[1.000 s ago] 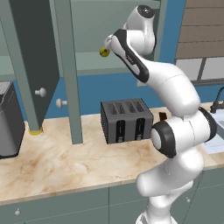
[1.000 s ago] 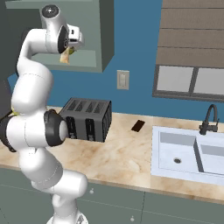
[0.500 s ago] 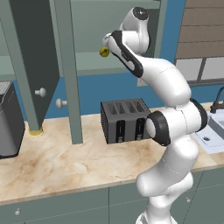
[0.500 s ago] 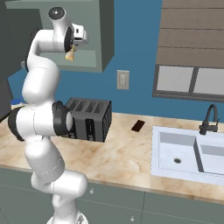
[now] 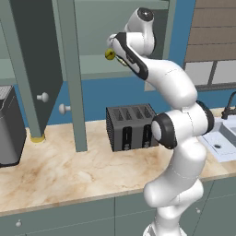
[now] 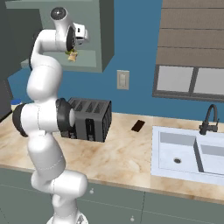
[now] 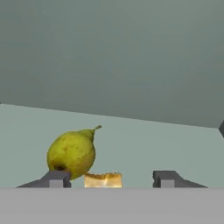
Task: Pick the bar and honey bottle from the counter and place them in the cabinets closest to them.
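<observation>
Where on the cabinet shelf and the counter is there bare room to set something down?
Shelf: bare right of the pear and bar; crowded at those two, between the hand's fingers. Counter: open patch between toaster and dark appliance.

arm raised high, claw (image 7: 105,178) (jaws parted)
</observation>
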